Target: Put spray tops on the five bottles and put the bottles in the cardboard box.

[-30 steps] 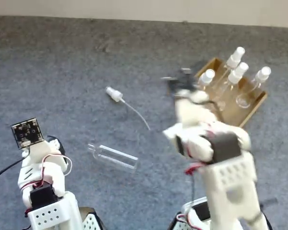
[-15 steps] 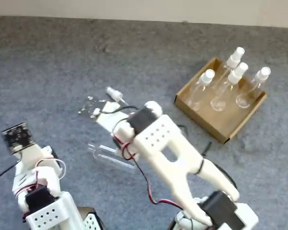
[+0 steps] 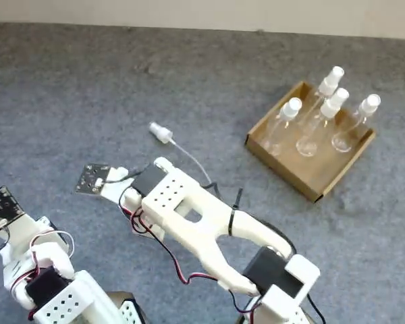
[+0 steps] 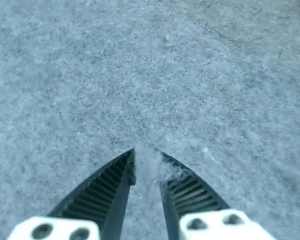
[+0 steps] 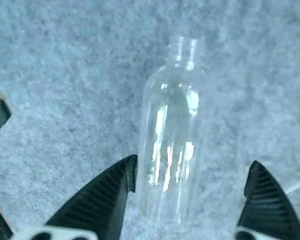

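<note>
The right gripper point(image 5: 193, 165) hangs low over the carpet point(image 5: 55, 75) with its fingers point(image 5: 105, 195) spread wide, one on each side of the lower body of the bare bottle point(image 5: 172, 135), neither touching it. That bottle is clear, lies flat on its side and carries no top; its open neck points away from the gripper. In the high view the right arm point(image 3: 189, 209) stretches from its base at the near edge of the table point(image 3: 67, 81), right of the middle, across to the left. Its wrist camera board point(image 3: 94, 179) is at the far end, over the table's left half. The loose spray top point(image 3: 160, 132) lies on the carpet just beyond that arm, toward the far edge, its thin dip tube trailing back toward the arm. The box point(image 3: 324, 174) sits toward the far right corner, turned at an angle to the table's edges and well apart from the arm. Four capped bottles point(image 3: 282, 127) stand in it side by side, their white tops upward. The left arm point(image 3: 44, 270) stands folded at the near left corner. The left gripper point(image 4: 146, 152) points down at the carpet, its fingers point(image 4: 110, 190) drawn almost together with just a thin slit between them and nothing in it.
</note>
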Controlling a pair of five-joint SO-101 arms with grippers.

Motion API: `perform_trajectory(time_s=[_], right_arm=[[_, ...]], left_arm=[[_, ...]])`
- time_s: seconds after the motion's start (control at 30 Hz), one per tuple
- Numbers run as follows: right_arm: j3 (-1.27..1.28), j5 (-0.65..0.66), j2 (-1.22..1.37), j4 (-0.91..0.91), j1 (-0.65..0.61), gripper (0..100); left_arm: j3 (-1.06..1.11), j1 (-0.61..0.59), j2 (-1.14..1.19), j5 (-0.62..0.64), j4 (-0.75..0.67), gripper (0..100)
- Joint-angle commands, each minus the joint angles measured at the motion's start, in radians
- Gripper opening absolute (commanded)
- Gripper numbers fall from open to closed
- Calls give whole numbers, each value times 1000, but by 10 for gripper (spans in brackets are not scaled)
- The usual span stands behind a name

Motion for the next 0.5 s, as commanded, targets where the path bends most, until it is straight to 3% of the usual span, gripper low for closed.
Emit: perform_trajectory(time_s=[0.0,0.47], right_arm=[[-90,9,24,-15,-21,307],[-262,38,237,-15,-45,307]], left_arm=[[-45,-30,-8,-95,5,11],[-45,-54,-8,-94,5,11]])
